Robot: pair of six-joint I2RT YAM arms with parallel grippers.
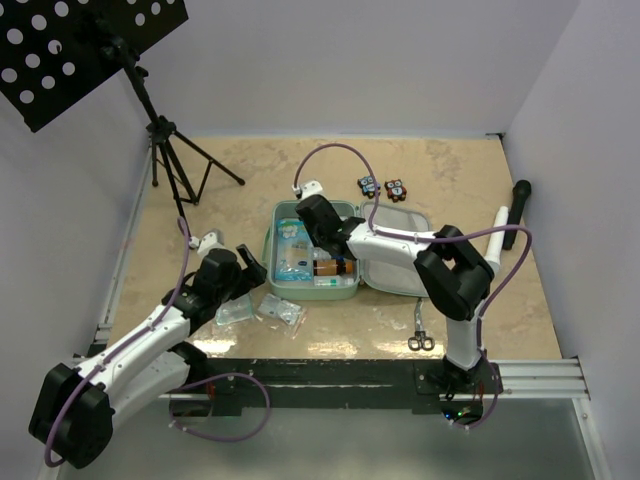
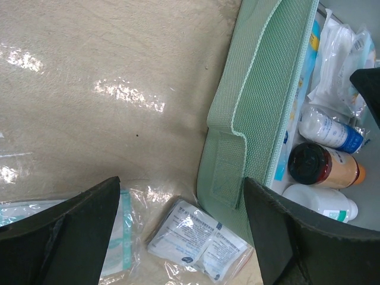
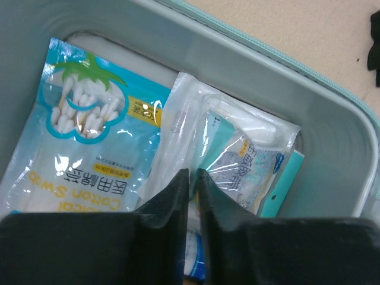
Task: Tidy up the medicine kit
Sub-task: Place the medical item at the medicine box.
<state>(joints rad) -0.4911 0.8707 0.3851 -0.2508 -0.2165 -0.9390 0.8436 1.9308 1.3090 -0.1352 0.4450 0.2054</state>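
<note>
Now we see the mint-green rounded zip-up medicine kit [image 1: 395,275] lying open in the middle of the desk [image 1: 450,180]. Our left hand [image 2: 180,184], released wide, hovers over a clear-wrapped white sachet packet [image 2: 199,243] between the kit and the desk's near edge. Our right hand [image 3: 193,178], pinching a clear-wrapped packet, sits inside the kit.

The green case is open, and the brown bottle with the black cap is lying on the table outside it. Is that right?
Not quite. The green case is open, but the brown bottle with the black cap is lying inside it, not outside. The left wrist view shows it.
</note>
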